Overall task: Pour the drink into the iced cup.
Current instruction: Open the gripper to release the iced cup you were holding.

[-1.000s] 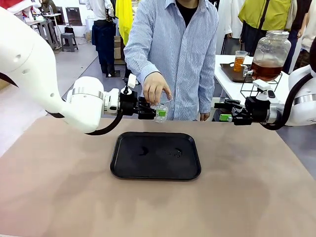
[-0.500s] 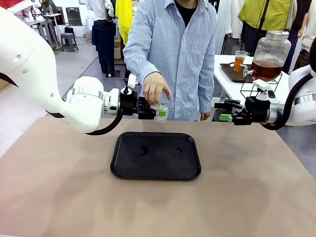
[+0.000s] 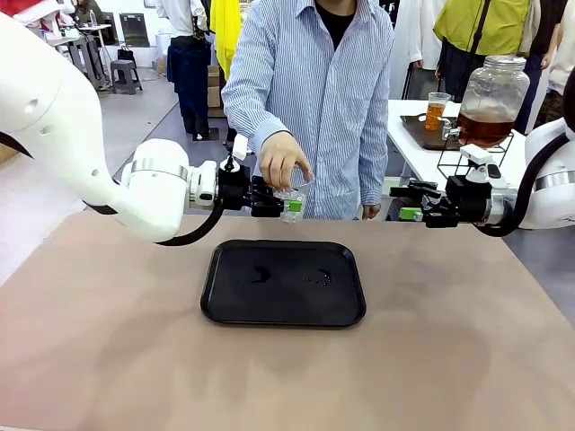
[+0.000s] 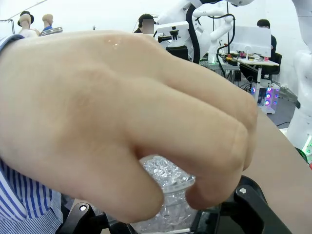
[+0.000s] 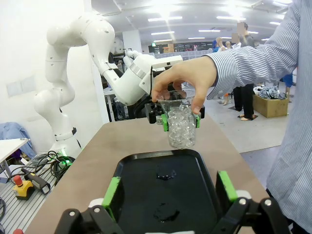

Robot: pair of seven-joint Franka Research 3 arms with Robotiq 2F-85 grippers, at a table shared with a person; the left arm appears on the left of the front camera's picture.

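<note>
The iced cup (image 3: 291, 198), clear plastic and full of ice, hangs above the far edge of the black tray (image 3: 216, 296). My left gripper (image 3: 287, 206) is shut on its sides, and in the right wrist view green pads (image 5: 165, 122) press both sides of the iced cup (image 5: 181, 126). A person's hand (image 3: 282, 159) grips the rim from above; in the left wrist view the hand (image 4: 122, 107) covers most of the cup (image 4: 165, 178). My right gripper (image 3: 406, 203) hovers open and holds nothing, off to the tray's right. The amber drink sits in a small clear cup (image 3: 437, 109) on a side table.
A large glass jar (image 3: 490, 94) of amber liquid stands on a wire stand beside the small cup. The tray (image 5: 146, 195) carries a few wet spots. The person in a striped shirt stands at the far side. Brown tabletop surrounds the tray.
</note>
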